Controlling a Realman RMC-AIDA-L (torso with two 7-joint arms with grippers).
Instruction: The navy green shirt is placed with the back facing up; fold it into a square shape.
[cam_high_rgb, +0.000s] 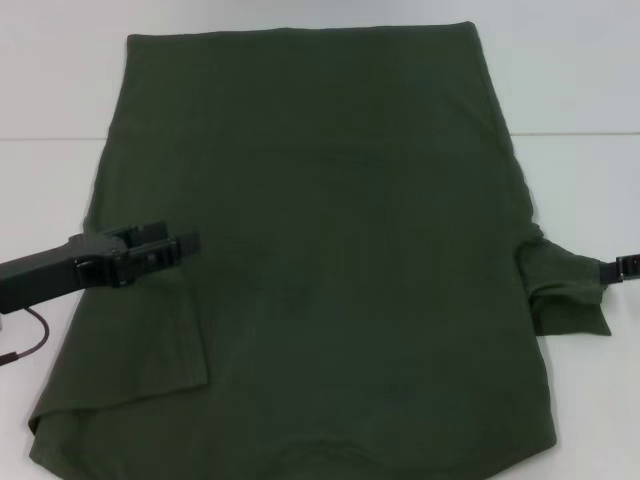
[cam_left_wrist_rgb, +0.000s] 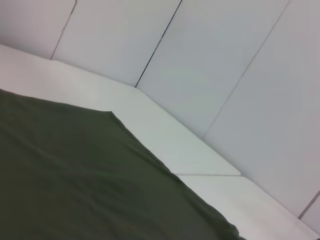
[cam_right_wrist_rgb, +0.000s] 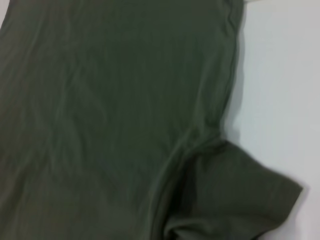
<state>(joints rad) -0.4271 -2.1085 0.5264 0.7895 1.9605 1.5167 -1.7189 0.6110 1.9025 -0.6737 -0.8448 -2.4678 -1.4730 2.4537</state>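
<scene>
Head view: high, looking forward and down, covers whole navy green shirt (cam_high_rgb: 320, 260) on white table (cam_high_rgb: 50, 190), both arms entering at sides. Left wrist view: low, close, oblique across shirt's far edge toward wall panels (cam_left_wrist_rgb: 225, 75). Right wrist view: close, looking down on sleeve (cam_right_wrist_rgb: 235, 195). All three share shirt fabric and table.

Matt cloth shirt (cam_high_rgb: 330, 250); smooth table (cam_high_rgb: 570, 80)
</scene>
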